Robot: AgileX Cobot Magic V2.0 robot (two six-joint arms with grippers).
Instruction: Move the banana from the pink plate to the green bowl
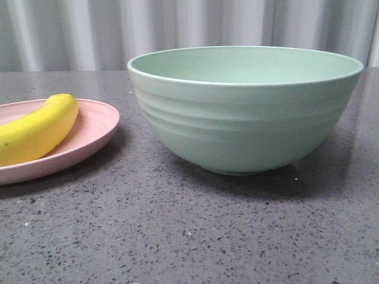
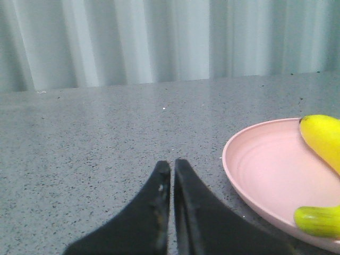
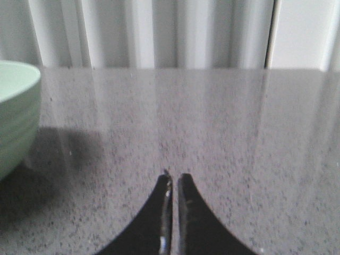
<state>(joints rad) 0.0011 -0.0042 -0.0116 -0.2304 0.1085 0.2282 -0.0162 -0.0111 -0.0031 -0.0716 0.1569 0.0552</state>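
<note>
Ahead of me the green bowl (image 1: 245,109) stands upright on the speckled grey desk (image 1: 177,231), its outer wall ridged. To the bowl's left, apart from it, sits the pink plate (image 1: 89,133), cut off by the frame edge. The banana (image 1: 37,130) lies on that plate, its blunt end nearest the bowl. Behind the bowl hangs a pale pleated curtain (image 1: 177,26).

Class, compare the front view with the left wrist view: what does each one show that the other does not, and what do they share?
Only the front view shows the green bowl, standing on the table to the right of the plate. Only the left wrist view shows the left gripper, shut and empty, over bare table beside the plate. Both show the banana lying on the pink plate, the grey speckled table and the pale curtain behind.
</note>
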